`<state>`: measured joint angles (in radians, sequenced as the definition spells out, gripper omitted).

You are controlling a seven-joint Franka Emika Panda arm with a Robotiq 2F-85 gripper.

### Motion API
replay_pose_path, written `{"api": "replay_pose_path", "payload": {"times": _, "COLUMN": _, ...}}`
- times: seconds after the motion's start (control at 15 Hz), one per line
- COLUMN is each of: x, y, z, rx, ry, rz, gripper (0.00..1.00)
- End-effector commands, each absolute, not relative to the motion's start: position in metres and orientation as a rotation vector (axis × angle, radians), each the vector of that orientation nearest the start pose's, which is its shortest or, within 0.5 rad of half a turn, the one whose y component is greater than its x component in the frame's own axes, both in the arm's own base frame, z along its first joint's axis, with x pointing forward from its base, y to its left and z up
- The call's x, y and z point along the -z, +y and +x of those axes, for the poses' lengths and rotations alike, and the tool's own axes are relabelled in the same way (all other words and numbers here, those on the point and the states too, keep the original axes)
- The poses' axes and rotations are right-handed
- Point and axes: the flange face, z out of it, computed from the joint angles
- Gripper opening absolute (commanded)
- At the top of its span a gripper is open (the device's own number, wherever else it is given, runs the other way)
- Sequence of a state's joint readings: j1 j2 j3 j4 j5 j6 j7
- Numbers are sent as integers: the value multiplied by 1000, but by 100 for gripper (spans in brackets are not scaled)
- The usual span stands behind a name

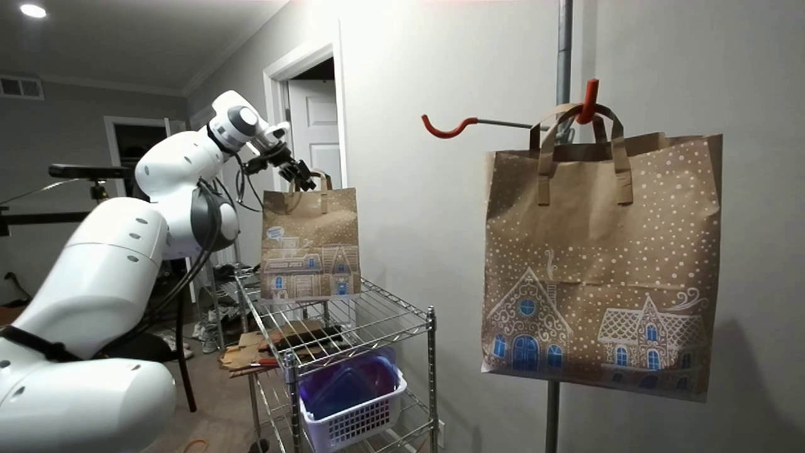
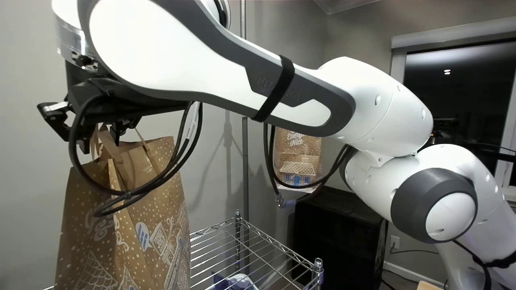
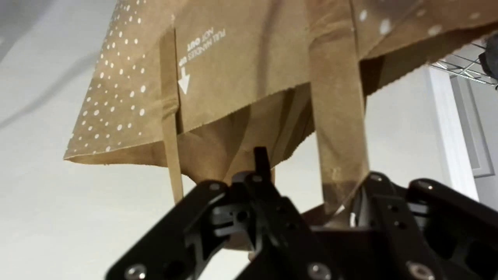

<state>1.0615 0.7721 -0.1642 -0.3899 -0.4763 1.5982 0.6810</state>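
Gripper [image 3: 318, 167] in lower part of the wrist view, jaws apart; pale wall [image 3: 297, 179] shows through the gap. Brown paper bag [image 1: 309, 242] is what it's at: left half of the frame in both exterior views, upright, mouth up, directly below the gripper. In the wrist view one strap of its handle [image 3: 338, 116] drops down right of centre and runs between the fingers [image 3: 262, 163], nearer the right-hand one in that frame. Left-hand finger stands clear of that strap; contact with the right-hand one, can't tell. Handle's other strap is left of centre, going down to the left finger's linkage. Bag front: white dots, white houses, blue windows. Bottom edge is level with the top shelf of the wire rack [image 1: 431, 365]; resting or just over it, can't tell.

White arm [image 1: 113, 245] comes in from the left edge in an exterior view. Same frame, right side: second bag [image 1: 597, 251], similar print, hanging by its handles from a red hook [image 1: 589, 100] on a grey pole [image 1: 564, 56]. Side hook [image 1: 446, 133] juts out left of it. Lower centre, under the top shelf: white basket [image 1: 361, 423], blue and purple stuff inside; cardboard pieces [image 1: 248, 355] to its left.
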Motion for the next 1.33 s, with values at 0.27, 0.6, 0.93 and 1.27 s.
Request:
{"api": "replay_pose_path", "payload": {"times": 0.27, "x": -746, "y": 515, "z": 404, "rx": 1053, "ry": -135, "rz": -3138, "gripper": 1}}
{"api": "replay_pose_path", "payload": {"times": 0.6, "x": -790, "y": 463, "z": 397, "rx": 1028, "ry": 31, "rz": -3146, "gripper": 1}}
{"api": "replay_pose_path", "payload": {"times": 0.93, "x": -813, "y": 421, "z": 398, "rx": 989, "ry": 148, "rz": -3179, "gripper": 1}}
{"api": "replay_pose_path", "payload": {"times": 1.27, "x": -837, "y": 371, "z": 382, "rx": 821, "ry": 53, "rz": -3271, "gripper": 1}}
